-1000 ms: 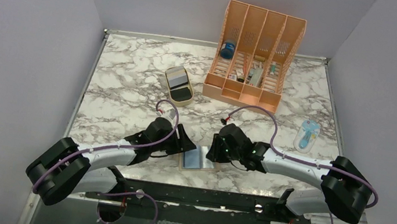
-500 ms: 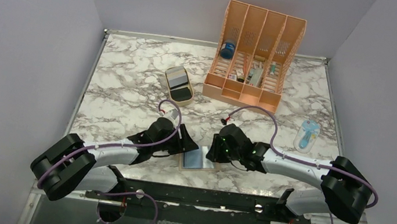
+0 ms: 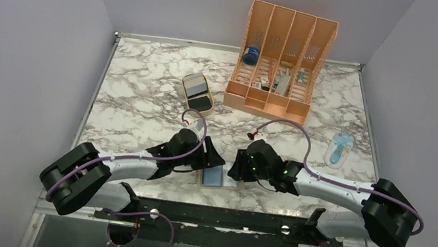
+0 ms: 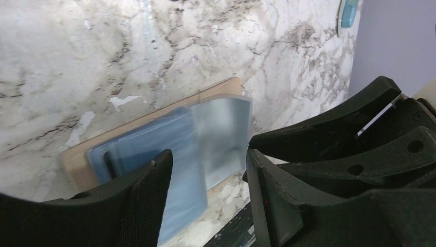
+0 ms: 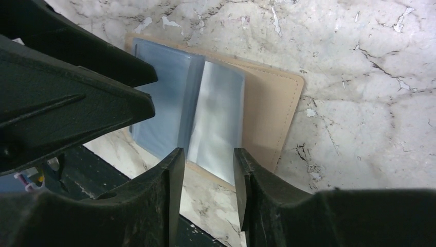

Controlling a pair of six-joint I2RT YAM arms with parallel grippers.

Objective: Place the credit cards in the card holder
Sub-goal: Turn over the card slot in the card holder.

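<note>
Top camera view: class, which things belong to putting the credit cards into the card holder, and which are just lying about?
Job:
- card holder, lying open
- credit cards, in the tan tray

Lying about:
- orange organizer
- blue jar in its left slot
- pale blue object near the right edge

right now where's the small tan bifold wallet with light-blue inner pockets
Top view: the tan bifold wallet lies open on the marble table near its front edge, mid-width, between the left gripper and the right gripper.
</note>
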